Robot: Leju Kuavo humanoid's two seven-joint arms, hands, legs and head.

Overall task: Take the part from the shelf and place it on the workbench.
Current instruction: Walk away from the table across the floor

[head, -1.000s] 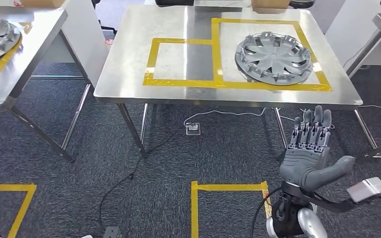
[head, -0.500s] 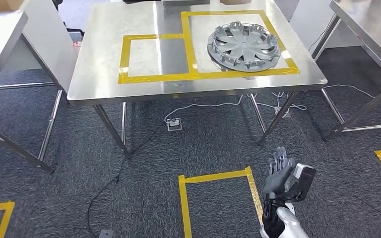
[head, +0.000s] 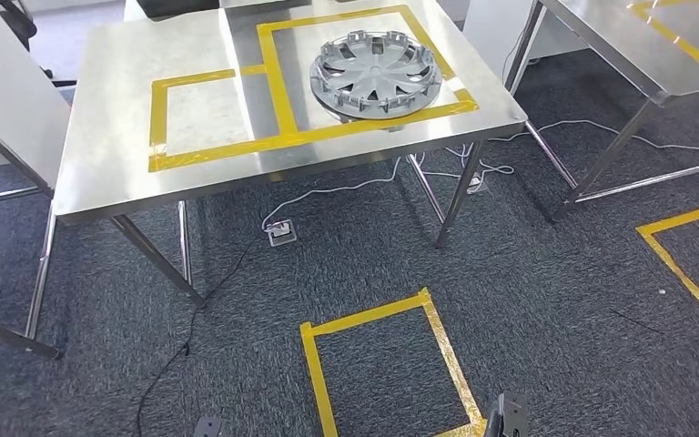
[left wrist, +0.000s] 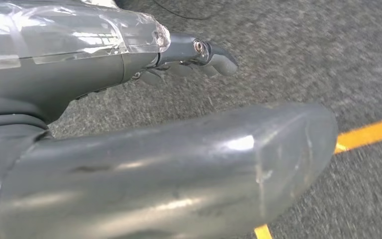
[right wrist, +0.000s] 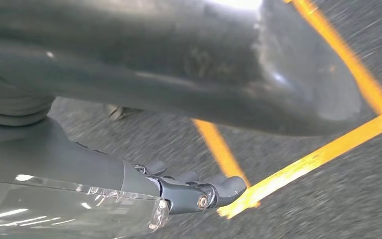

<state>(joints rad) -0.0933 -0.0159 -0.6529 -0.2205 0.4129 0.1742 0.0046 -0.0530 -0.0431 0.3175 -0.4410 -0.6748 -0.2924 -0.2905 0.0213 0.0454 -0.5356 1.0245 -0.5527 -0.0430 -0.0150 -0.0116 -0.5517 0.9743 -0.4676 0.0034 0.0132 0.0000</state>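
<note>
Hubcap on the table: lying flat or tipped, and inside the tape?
Flat. The hubcap rests on the table, mostly inside the larger tape square, its near edge over the tape.

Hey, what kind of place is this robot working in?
Probably a workshop or robot test area: steel workbench with yellow tape outlines, a wheel cover on it, and taped squares on grey carpet.

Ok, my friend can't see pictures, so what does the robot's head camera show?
A silver hubcap lies inside a big yellow tape square on a shiny metal table. Under the table, white cables trail over dark carpet, and nearer the robot there's a yellow tape square on the floor.
</note>
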